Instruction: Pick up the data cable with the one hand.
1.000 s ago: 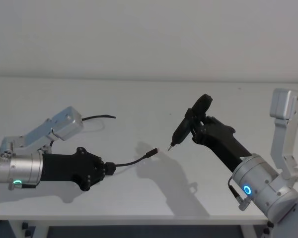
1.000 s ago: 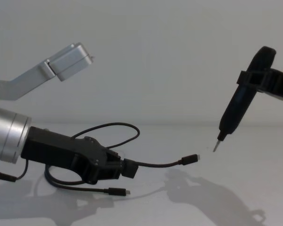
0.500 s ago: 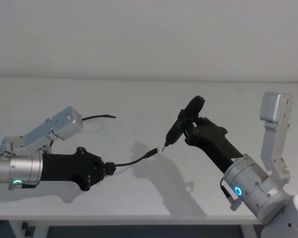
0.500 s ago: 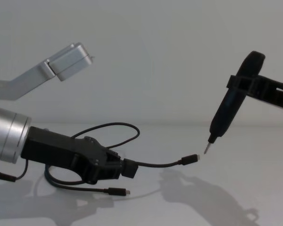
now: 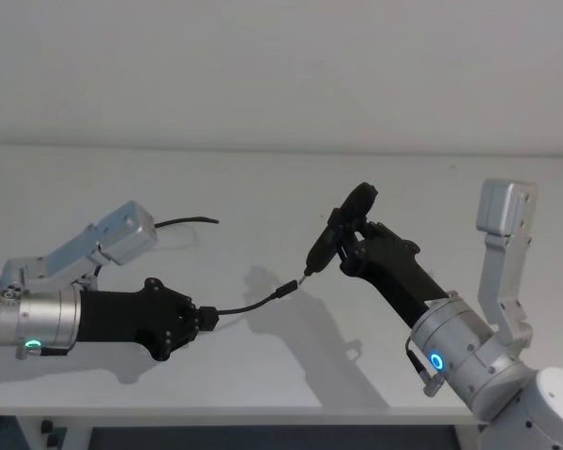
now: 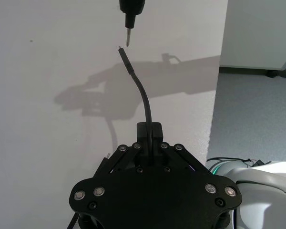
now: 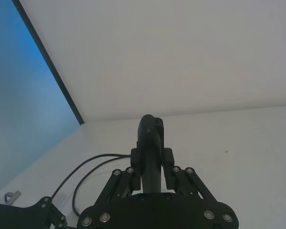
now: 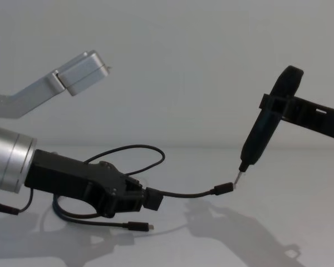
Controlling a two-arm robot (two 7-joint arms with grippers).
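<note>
Cable in my left gripper (image 5: pixel 205 320), above the table (image 5: pixel 263 197).
I see the thin black data cable (image 8: pixel 183 194) clamped, arching rightward; right gripper (image 5: pixel 349 246) clenches a pen tool (image 8: pixel 264 127), tip at its plug.

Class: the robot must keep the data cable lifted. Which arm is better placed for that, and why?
The left. The left gripper is already shut on the data cable, its plug end off the table. The right gripper is occupied holding a pen-like tool.
</note>
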